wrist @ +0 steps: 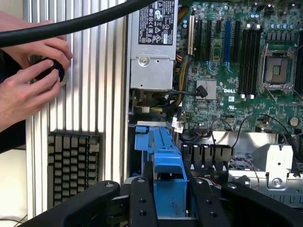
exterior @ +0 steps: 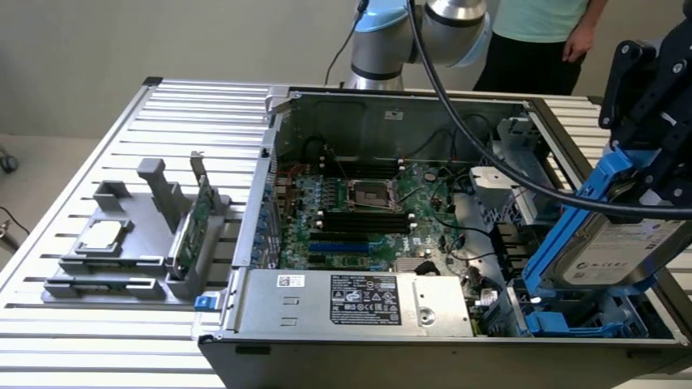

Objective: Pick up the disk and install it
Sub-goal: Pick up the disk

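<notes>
A: Exterior view first. Where's the disk?
B: The disk (exterior: 618,247) hangs over the open case (exterior: 324,324), at the exterior view's right end. It's tilted, white label facing out, blue carrier round it. The gripper (exterior: 649,174) is clenched on the carrier's upper part. The bay rails (exterior: 562,322) sit just below; contact, can't tell.
A: Tip for this step?
B: My judgement: square the tilt to the rails and go slow. Mind the black cable (exterior: 487,154) slung across the case.
A: Wrist view?
B: It sights along the carrier edge. The carrier (wrist: 168,177) is pinched between the fingers (wrist: 142,203), with the bay rails (wrist: 150,137) straight beyond. That gives the line-up, while the exterior gives tilt and height. There are also a person's hands (wrist: 28,75) on a dark round object beside the case.
</notes>
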Controlling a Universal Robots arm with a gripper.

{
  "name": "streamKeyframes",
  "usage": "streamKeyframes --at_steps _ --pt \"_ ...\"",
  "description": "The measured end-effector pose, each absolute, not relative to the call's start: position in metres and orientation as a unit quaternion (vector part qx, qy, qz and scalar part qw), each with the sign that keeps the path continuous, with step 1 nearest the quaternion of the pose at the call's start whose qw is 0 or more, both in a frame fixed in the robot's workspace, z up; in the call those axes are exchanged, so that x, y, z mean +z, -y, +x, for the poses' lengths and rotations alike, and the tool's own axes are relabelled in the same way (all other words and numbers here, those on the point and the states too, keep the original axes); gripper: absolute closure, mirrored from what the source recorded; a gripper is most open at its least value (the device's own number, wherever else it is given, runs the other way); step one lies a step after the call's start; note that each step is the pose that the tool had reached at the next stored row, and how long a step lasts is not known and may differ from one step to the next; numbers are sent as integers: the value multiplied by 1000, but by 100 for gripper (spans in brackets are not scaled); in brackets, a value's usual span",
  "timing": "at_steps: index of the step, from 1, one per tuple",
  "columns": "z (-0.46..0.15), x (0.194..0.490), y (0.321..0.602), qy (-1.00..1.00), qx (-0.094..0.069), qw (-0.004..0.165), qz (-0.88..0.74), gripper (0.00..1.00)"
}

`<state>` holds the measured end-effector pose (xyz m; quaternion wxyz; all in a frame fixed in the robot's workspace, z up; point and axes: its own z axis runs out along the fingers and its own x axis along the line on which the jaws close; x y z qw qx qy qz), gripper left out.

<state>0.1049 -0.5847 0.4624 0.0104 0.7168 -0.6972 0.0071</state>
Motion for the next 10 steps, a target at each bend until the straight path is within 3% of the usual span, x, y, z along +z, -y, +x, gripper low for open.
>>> streamKeyframes --at_steps 10 --pt "105 453 584 697 8 11 717 68"
